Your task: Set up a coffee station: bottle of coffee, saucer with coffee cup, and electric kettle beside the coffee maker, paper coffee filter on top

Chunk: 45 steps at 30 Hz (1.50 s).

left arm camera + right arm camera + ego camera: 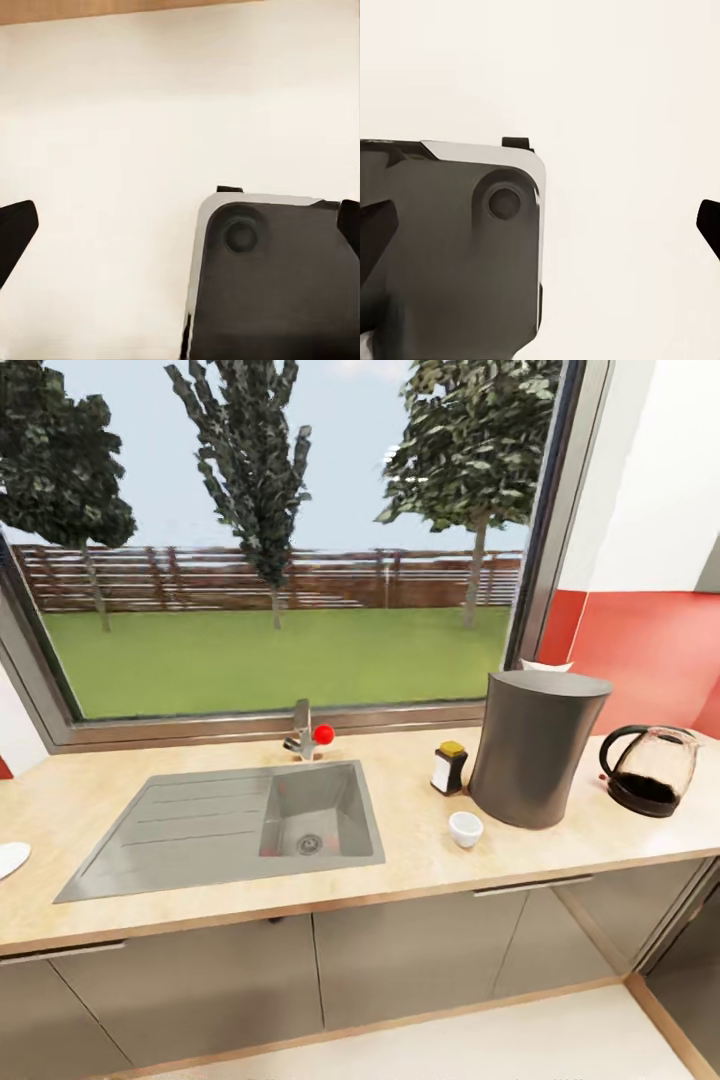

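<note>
The countertop [420, 860] runs under the window, its steel sink [240, 825] set left of the middle with the tap at the back edge. Most of the coffee station is gathered toward the right end.

The coffee maker [535, 750] stands there, roughly midway between front and back edge, the anchor everything else is meant to sit beside. A white pointed piece peeks over its far rim; this is probably the paper filter [547, 665], though whether it rests on the flat top or lies behind it cannot be told from the head view.

The kettle [652, 770] sits just beside the coffee maker on the side toward the counter's right end, handle turned toward it. The coffee bottle [450, 767] stands on the sink side, close to the grey body. The cup [465, 828] sits directly on the counter near the front edge, just before the coffee maker, with no plate under it.

The saucer [10, 857] lies on the counter a little left of the sink, well apart from the rest, so pairing it with the cup looks like the main step left.

The left gripper [176, 225] and the right gripper [540, 225] both hang over pale floor beside the robot's dark base, fingers spread wide and empty, likely parked for travel.
</note>
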Tool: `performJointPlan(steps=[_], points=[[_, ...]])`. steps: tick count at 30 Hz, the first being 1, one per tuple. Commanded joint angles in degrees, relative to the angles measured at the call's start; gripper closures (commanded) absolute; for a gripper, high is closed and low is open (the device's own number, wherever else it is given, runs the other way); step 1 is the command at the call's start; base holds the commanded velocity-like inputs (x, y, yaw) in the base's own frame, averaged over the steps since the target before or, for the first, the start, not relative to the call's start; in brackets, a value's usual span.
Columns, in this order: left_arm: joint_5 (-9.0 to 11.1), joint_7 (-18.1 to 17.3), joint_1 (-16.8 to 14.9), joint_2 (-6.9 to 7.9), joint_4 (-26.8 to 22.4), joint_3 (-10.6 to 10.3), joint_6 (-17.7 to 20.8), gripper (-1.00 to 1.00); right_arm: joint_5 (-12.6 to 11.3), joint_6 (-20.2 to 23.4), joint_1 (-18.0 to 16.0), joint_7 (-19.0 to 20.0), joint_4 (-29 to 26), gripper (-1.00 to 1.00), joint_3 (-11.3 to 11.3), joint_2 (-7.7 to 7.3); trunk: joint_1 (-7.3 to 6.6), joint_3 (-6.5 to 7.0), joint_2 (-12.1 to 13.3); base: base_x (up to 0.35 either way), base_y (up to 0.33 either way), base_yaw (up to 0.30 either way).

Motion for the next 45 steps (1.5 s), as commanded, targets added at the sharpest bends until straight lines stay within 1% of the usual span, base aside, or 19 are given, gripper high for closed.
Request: performJointPlan(steps=[1, 3, 5, 6, 7, 8, 9, 10, 12, 13, 19, 31, 40, 45], points=[[0.32, 0.1, 0.0, 0.0, 1.08, 0.1, -0.06, -1.0, 0.53, -0.23, -0.06, -0.11, 0.05, -1.0, -0.41, 0.04, 0.03, -0.18, -0.1, 0.0, 0.0, 0.072], [0.41, 0.3, -0.02, -0.05, 4.49, 0.38, 0.06, -1.0, 0.49, -0.24, -0.06, -0.04, 0.01, -1.0, -0.41, 0.04, 0.03, -0.36, -0.1, 0.0, 0.0, 0.038], [0.42, 0.46, -0.02, -0.09, 6.31, 0.47, 0.39, -1.0, 0.46, -0.23, -0.06, 0.0, -0.01, -1.0, -0.43, 0.04, 0.03, -0.54, -0.1, 0.0, 0.0, 0.015], [0.44, 0.69, -0.03, -0.04, 7.75, 0.52, 1.57, -1.0, 0.45, -0.22, -0.06, 0.02, -0.02, -1.0, -0.46, 0.04, 0.03, -0.63, -0.1, 0.0, 0.0, 0.008], [0.44, 0.9, -0.03, 0.01, 8.81, 0.55, 4.31, -1.0, 0.45, -0.22, -0.06, 0.04, -0.02, -1.0, -0.48, 0.04, 0.03, -0.72, -0.1, 0.0, 0.0, 0.004], [0.38, 1.11, -0.03, 0.23, 9.52, 0.56, 10.04, -1.0, 0.44, -0.25, -0.06, 0.06, -0.02, -1.0, -0.49, 0.04, 0.03, -0.81, -0.1, 0.0, 0.0, 0.002], [0.37, 1.2, -0.03, 0.35, 9.6, 0.56, 11.66, -1.0, 0.44, -0.26, -0.06, 0.05, -0.02, -1.0, -0.47, 0.05, 0.03, -0.91, -0.1, 0.0, 0.0, 0.001], [0.34, 1.59, -0.03, 0.84, 9.77, 0.57, 16.31, -1.0, 0.44, -0.24, -0.06, 0.07, -0.01, -1.0, -0.44, 0.09, 0.03, -1.0, -0.1, 0.0, 0.0, 0.0], [0.32, 2.83, -0.05, 1.63, 9.83, 0.57, 21.65, -1.0, 0.44, -0.26, -0.06, 0.08, -0.02, -1.0, -0.42, 0.13, 0.03, -1.18, -0.1, 0.0, 0.0, 0.0], [0.45, 8.05, 0.05, 2.32, 9.84, 0.54, 24.63, -1.0, 0.48, -0.22, -0.06, 0.13, 0.06, -1.0, -0.41, 0.26, 0.03, -1.28, -0.1, 0.0, 0.0, 0.0], [0.49, 8.26, 0.01, 2.01, 9.3, 0.4, 24.28, -1.0, 0.53, -0.21, -0.06, 0.1, 0.06, -1.0, -0.32, 0.36, 0.03, -1.8, -0.1, 0.0, 0.081, 0.086], [0.57, 8.1, -0.09, 2.39, 9.24, 0.5, 23.31, -1.0, 0.53, -0.21, -0.06, -0.06, 0.07, -1.0, -0.41, 0.39, 0.03, -2.56, -0.1, 0.0, 0.285, 0.204], [0.53, 7.68, -0.31, 2.47, 9.24, 0.53, 23.13, -1.0, 0.53, -0.21, -0.06, -0.08, 0.07, -1.0, -0.41, 0.38, 0.03, -2.64, -0.1, 0.0, 0.303, 0.244], [0.41, 7.76, -0.38, 2.54, 9.24, 0.49, 22.96, -1.0, 0.6, -0.21, -0.06, -0.11, 0.1, -1.0, -0.38, 0.31, 0.03, -2.62, -0.1, 0.0, 0.306, 0.032]])
